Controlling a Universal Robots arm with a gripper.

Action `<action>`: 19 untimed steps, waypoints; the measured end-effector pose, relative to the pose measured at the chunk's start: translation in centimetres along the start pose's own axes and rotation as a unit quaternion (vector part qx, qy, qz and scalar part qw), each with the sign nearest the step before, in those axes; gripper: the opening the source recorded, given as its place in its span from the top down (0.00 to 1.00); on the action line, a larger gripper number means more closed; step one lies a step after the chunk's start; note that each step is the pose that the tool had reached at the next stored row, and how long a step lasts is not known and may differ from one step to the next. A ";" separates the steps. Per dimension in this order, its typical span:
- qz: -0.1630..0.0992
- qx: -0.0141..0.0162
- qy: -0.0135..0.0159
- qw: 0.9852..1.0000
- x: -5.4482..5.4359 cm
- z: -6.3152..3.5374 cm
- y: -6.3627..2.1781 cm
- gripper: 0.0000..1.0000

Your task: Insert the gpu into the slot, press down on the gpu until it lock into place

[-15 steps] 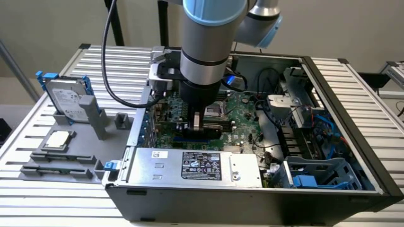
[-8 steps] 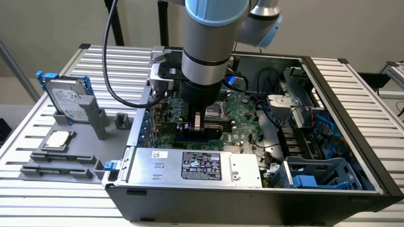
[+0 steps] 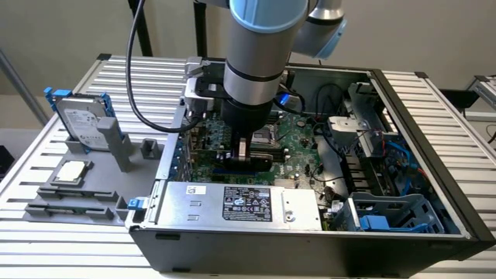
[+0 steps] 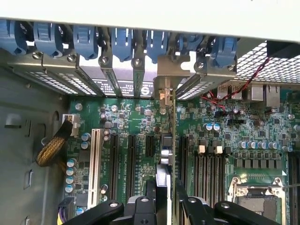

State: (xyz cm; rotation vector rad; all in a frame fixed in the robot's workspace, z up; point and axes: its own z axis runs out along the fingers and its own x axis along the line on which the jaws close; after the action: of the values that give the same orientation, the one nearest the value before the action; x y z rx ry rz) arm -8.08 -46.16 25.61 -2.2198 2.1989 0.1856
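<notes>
The gpu, a thin black card with a green board edge, stands on edge inside the open computer case, right over the bright blue slot. In the wrist view the gpu runs edge-on from its metal bracket at the case's rear wall down between my black fingers. My gripper hangs straight down from the arm over the motherboard, and the gripper is shut on the card's near end, a finger against each side. The card hides the slot beneath it in the wrist view.
A silver power supply box sits just in front of the card. Black memory slots and the processor socket lie beside it. Blue bracket clips line the rear wall. A hard drive stands in grey fixtures outside the case.
</notes>
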 end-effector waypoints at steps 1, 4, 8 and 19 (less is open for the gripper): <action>0.000 -0.001 0.000 1.000 0.0 0.01 0.00 0.73; 0.000 -0.003 0.000 1.000 0.0 0.05 -0.02 0.73; 0.001 -0.006 0.000 1.000 0.0 0.07 -0.05 0.73; 0.001 -0.015 0.001 1.000 -0.1 0.03 -0.37 0.73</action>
State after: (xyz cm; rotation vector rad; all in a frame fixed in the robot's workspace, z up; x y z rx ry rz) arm -7.72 -46.10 25.56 -2.2337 2.2159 0.2175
